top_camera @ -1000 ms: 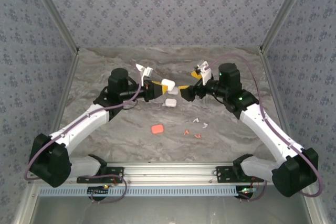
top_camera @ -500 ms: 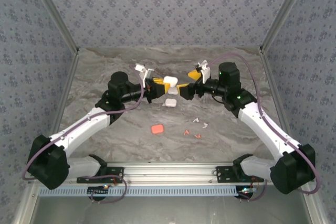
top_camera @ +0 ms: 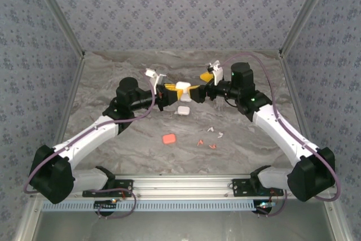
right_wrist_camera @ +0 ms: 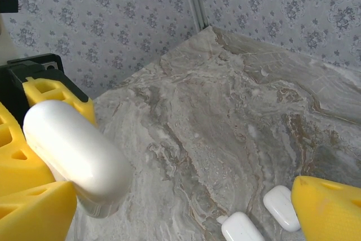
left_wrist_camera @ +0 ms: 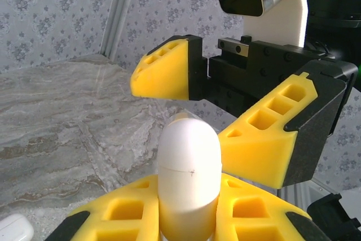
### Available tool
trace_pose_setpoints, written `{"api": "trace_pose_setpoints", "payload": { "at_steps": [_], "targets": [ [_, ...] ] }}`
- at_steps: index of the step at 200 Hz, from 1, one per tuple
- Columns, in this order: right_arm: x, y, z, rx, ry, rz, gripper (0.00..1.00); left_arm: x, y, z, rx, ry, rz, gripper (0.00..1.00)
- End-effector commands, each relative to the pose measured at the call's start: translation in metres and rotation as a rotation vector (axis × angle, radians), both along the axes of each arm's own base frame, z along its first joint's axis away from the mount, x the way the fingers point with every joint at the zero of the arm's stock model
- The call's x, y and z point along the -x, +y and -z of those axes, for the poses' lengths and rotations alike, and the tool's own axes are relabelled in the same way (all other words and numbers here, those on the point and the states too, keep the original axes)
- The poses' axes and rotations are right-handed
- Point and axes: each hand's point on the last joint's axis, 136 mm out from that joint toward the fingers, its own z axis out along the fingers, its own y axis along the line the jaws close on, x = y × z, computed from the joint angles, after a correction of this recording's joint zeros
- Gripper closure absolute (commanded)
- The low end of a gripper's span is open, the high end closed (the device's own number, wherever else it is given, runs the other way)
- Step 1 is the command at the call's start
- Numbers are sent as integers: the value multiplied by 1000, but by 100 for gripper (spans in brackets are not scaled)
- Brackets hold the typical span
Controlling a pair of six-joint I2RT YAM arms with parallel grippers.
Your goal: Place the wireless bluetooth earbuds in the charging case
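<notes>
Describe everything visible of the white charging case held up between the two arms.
The white charging case is a smooth, glossy, plastic-looking pebble with rounded ends and a fine lid seam around it; the lid is shut. It is held aloft, standing upright in the left wrist view, clamped low down by the yellow fingers of the left pincer. The open right pincer flanks its upper end; whether it touches cannot be told.

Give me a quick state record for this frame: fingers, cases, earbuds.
left gripper: shut on white case, held above the table
right gripper: open, fingers flanking that case's top end, not closed on it
second white case: on table, below the held one
red case: on table, nearer the arm bases
white earbuds: loose on table
red earbuds: loose on table
</notes>
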Motion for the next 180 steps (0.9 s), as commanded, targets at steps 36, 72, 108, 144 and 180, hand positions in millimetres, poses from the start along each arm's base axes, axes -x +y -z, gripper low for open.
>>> {"api": "trace_pose_setpoints", "payload": {
  "at_steps": [36, 72, 108, 144, 180],
  "targets": [
    [-17, -3, -14, 22, -28, 60, 0, 12, -3, -21, 25, -87, 47, 99],
    [-22, -5, -16, 34, -34, 68, 0, 12, -5, -17, 14, -78, 49, 99],
    [-23, -7, -19, 35, -36, 70, 0, 12, -5, -16, 13, -76, 51, 100],
    [-23, -9, -21, 33, -35, 73, 0, 10, -6, -14, 11, -71, 45, 100],
    [-21, -14, -31, 19, -46, 77, 0, 8, -6, -12, 10, -65, 42, 100]
  ]
}}
